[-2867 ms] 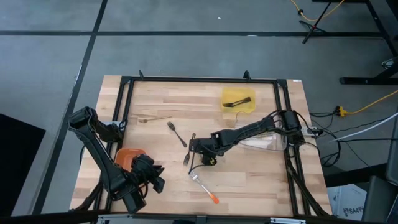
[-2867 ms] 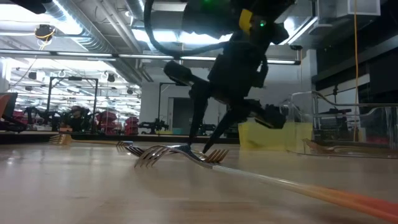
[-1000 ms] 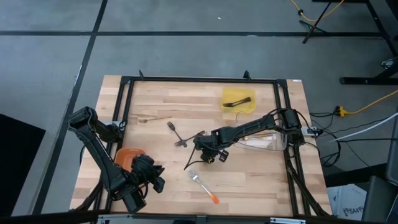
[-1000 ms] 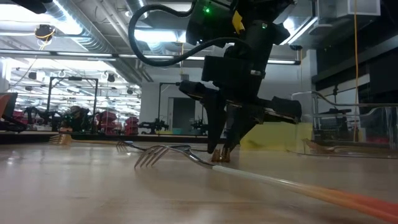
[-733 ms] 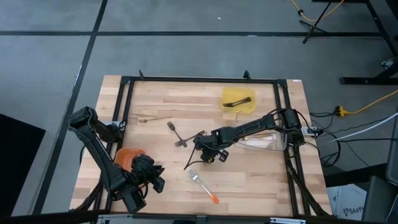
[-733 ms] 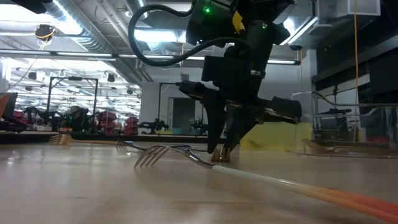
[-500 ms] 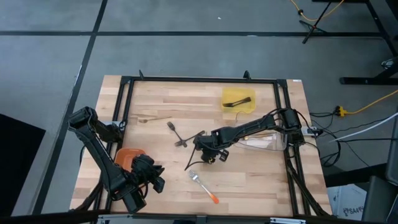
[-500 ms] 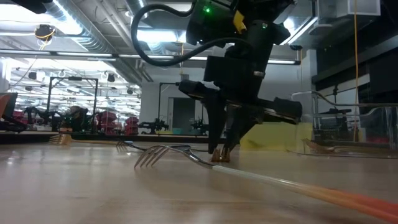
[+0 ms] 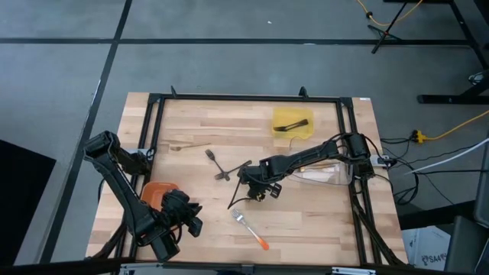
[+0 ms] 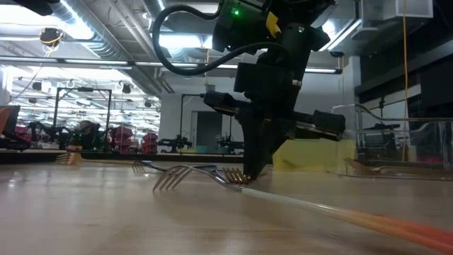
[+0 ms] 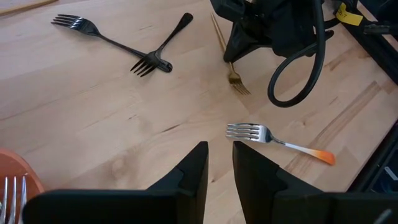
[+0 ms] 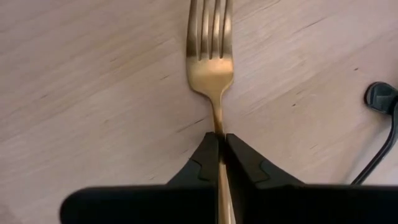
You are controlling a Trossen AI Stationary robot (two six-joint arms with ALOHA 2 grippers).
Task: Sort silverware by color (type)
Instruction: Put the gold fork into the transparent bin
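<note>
My right gripper [image 9: 253, 191] stands near the table's middle, shut on a gold fork [image 12: 209, 59] that lies flat on the wood. Two black forks [image 9: 218, 164] lie crossed just to its left. A silver fork with an orange handle [image 9: 250, 229] lies nearer the near edge. Another gold utensil [image 9: 187, 147] lies toward the far left. My left gripper [image 11: 219, 155] hovers at the near left by the orange tray [image 9: 155, 189], fingers a little apart and holding nothing. My right gripper pinches the gold fork's handle [image 12: 218, 124] just behind the neck, between its two fingertips [image 12: 207, 152]. It comes from above, pointing down [image 10: 249, 173], and the fingers lie across the handle. The fork lies flat on the table, tines [image 12: 209, 25] pointing away from the gripper.
A yellow tray [image 9: 292, 122] with a black utensil in it sits at the far side. A clear tray [image 9: 325, 174] lies under the right arm. The orange tray holds silver tines [image 11: 13, 190]. A black frame [image 9: 244, 98] borders the table.
My right gripper's fingers stood apart on either side of the gold fork's handle and have now shut on it. The fork still lies on the table where it was. The left arm has kept still.
</note>
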